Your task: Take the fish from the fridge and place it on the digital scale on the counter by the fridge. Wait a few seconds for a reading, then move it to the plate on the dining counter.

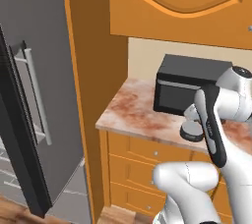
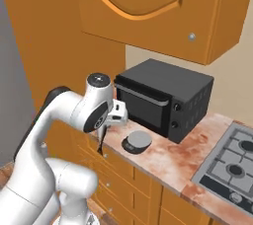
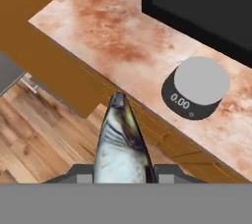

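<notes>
Pincer grips fish beside the counter edge.

Item count: one fish, between the finger tips. One digital scale, ahead of the hand and to its right in the hand view. One microwave, beyond the scale. One counter, one fridge, one hob with two burners in view, and one upper cabinet door.
</notes>
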Motion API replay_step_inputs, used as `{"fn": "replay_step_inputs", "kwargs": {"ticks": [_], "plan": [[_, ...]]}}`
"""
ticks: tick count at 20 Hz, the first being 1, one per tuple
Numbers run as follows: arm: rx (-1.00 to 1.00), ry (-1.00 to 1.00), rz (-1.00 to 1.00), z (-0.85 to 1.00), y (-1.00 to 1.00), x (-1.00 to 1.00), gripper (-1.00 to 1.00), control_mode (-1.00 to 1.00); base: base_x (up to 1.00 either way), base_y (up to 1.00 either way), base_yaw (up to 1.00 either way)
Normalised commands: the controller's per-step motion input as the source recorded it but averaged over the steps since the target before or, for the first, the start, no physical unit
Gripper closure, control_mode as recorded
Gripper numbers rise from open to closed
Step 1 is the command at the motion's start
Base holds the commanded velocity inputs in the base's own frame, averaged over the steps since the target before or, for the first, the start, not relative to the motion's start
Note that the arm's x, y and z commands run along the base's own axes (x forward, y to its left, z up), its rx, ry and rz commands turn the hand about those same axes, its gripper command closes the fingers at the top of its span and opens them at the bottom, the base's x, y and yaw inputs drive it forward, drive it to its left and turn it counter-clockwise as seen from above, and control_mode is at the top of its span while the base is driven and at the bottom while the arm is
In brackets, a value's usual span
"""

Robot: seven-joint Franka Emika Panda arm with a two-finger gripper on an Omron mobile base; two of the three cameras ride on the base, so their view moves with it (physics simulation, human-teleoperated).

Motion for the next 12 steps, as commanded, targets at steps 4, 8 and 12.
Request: {"fn": "replay_step_inputs", "kwargs": {"ticks": [4, 8, 12], "plan": [[0.00, 0.00, 0.00, 0.00, 0.00, 0.00, 1.00, 1.00, -0.84, 0.00, 0.87], [0.00, 0.00, 0.00, 0.00, 0.00, 0.00, 1.00, 1.00, -0.90, 0.00, 0.93], [0.00, 0.00, 0.00, 0.00, 0.00, 0.00, 1.00, 1.00, -1.00, 0.00, 0.84]]}}
